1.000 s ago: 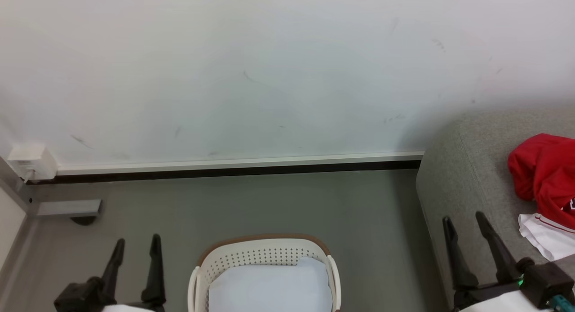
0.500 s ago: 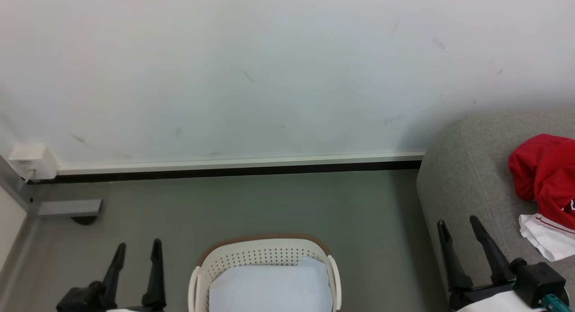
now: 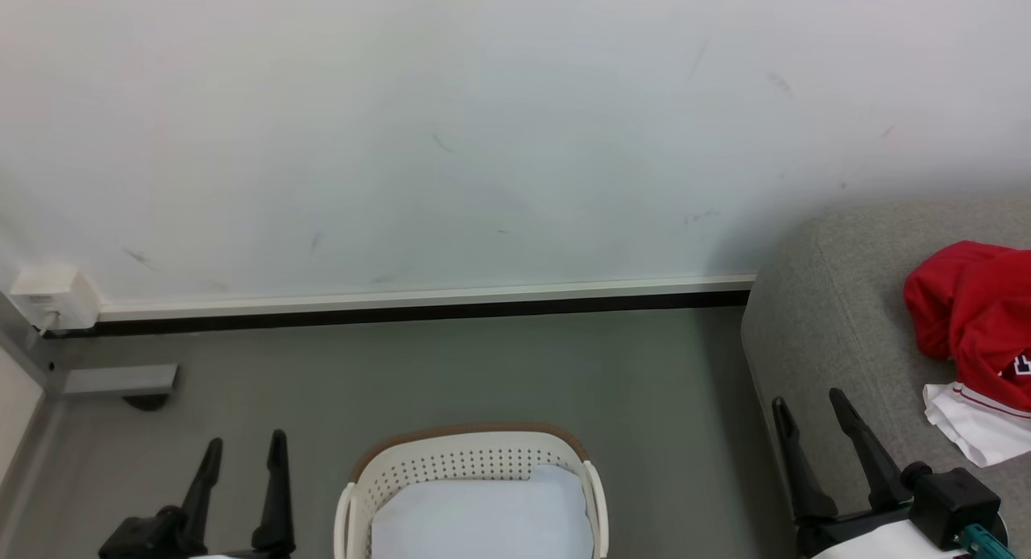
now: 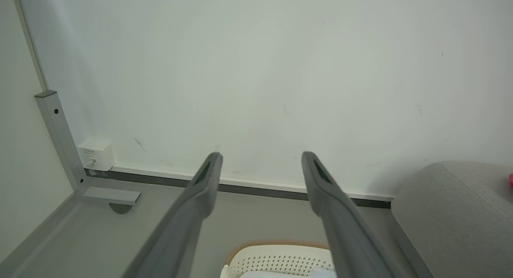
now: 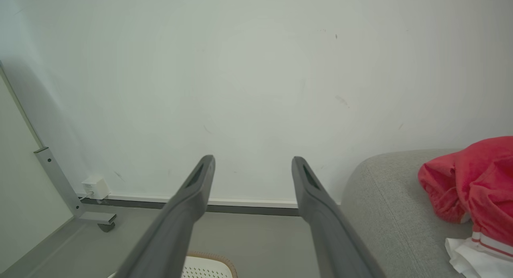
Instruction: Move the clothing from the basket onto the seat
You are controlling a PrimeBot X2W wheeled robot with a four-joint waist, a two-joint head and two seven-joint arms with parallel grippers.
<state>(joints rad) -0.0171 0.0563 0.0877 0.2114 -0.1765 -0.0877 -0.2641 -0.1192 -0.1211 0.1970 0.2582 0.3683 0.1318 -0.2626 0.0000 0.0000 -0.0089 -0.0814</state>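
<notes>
The red clothing point(image 3: 970, 317) lies bunched on the grey seat point(image 3: 830, 301) at the right, with white trim point(image 3: 970, 426) beneath it; it also appears as clothing point(image 5: 473, 182) on the seat point(image 5: 384, 198) in the right wrist view. The cream basket point(image 3: 471, 454) with its brown rim stands on the floor at bottom centre and holds a pale bluish-white pad point(image 3: 479, 519). My left gripper point(image 3: 246, 442) is open, left of the basket. My right gripper point(image 3: 809, 398) is open over the seat's left edge, apart from the clothing. Both hold nothing.
A white wall with a dark skirting strip point(image 3: 403, 308) runs behind the grey floor point(image 3: 451, 366). A white wall box point(image 3: 48, 289) and a grey metal foot point(image 3: 121, 379) sit at the far left.
My right gripper has drifted down and slightly left, away from the clothing. The left gripper has sunk a little. The head view has shifted slightly.
</notes>
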